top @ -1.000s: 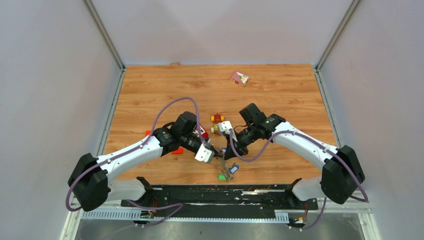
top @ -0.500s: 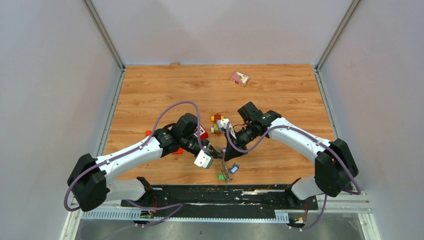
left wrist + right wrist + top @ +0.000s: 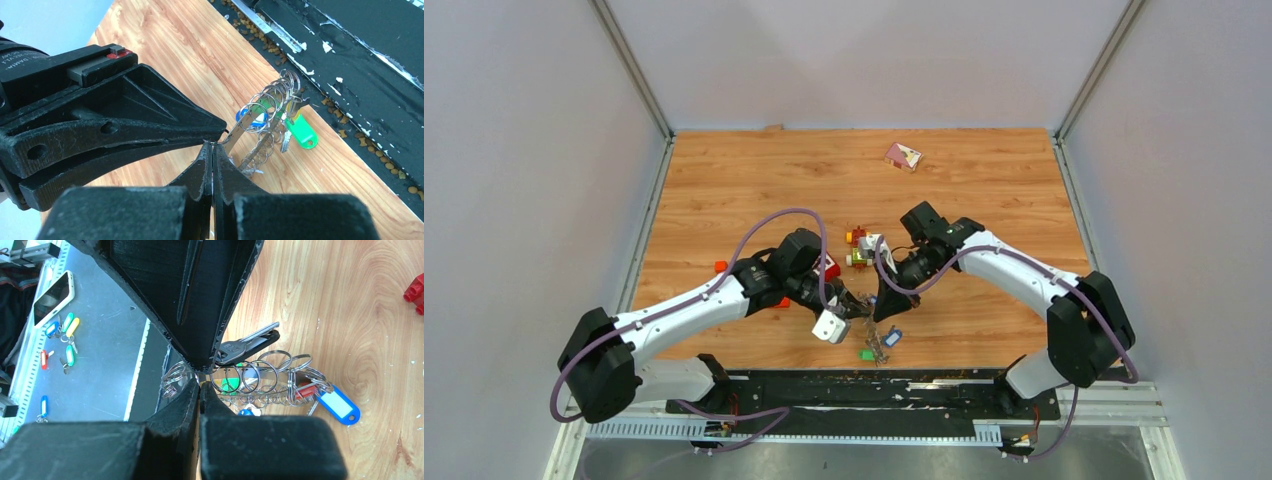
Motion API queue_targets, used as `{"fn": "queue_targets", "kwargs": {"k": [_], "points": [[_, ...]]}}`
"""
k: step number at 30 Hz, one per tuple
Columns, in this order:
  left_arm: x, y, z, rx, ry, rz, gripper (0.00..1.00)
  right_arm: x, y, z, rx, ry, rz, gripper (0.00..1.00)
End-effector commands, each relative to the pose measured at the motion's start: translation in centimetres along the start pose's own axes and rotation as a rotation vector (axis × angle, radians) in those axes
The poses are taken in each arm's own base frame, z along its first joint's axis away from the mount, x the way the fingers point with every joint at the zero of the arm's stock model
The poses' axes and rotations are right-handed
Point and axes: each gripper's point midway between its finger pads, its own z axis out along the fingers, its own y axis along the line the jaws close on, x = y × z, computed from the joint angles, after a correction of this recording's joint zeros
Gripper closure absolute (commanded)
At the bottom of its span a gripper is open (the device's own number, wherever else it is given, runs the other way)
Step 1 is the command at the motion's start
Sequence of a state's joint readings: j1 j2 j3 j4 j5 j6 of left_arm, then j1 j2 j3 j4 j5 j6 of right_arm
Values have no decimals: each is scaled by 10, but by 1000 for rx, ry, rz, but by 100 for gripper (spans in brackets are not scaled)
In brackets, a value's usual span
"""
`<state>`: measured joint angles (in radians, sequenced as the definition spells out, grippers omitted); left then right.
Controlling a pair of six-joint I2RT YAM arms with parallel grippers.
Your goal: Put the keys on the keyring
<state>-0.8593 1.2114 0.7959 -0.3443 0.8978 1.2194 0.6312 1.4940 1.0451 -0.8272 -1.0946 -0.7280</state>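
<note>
The keyring (image 3: pixel 879 341), a thin metal ring strung with many small silver rings, hangs near the table's front edge with a blue tag (image 3: pixel 892 337) and a green tag (image 3: pixel 866 354). My two grippers meet tip to tip just above it. My left gripper (image 3: pixel 212 148) is shut. A silver key (image 3: pixel 248 343) with a dark head sticks out from its tips, as the right wrist view shows. My right gripper (image 3: pixel 200 385) is shut at the keyring's (image 3: pixel 260 377) wire, among its small rings. The left wrist view shows the keyring (image 3: pixel 270 107) and the green tag (image 3: pixel 303 134) beyond the fingertips.
A red-and-yellow toy car (image 3: pixel 858 249) and red bricks (image 3: pixel 721 266) lie behind the grippers. A small pink-and-white box (image 3: pixel 903 156) sits at the back. The black front rail (image 3: pixel 864 385) borders the table. Below the table, loose tagged keys (image 3: pixel 65 335) and a phone (image 3: pixel 54 296) lie on a grey surface.
Both grippers have stayed shut and together. The left wrist has turned slightly. The right arm has shifted a little to the left.
</note>
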Motion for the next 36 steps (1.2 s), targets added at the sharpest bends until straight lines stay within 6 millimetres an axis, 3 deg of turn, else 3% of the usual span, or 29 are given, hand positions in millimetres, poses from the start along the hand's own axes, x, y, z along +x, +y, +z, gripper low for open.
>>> {"fn": "queue_targets", "kwargs": {"k": [1,36], "points": [[-15,-36,8,130,-59,-58,100,-40,-21,-11,41,-93,-147,100],[-23,-55,11,197,-90,58,100,-39,-36,-18,-32,-156,6,100]]}}
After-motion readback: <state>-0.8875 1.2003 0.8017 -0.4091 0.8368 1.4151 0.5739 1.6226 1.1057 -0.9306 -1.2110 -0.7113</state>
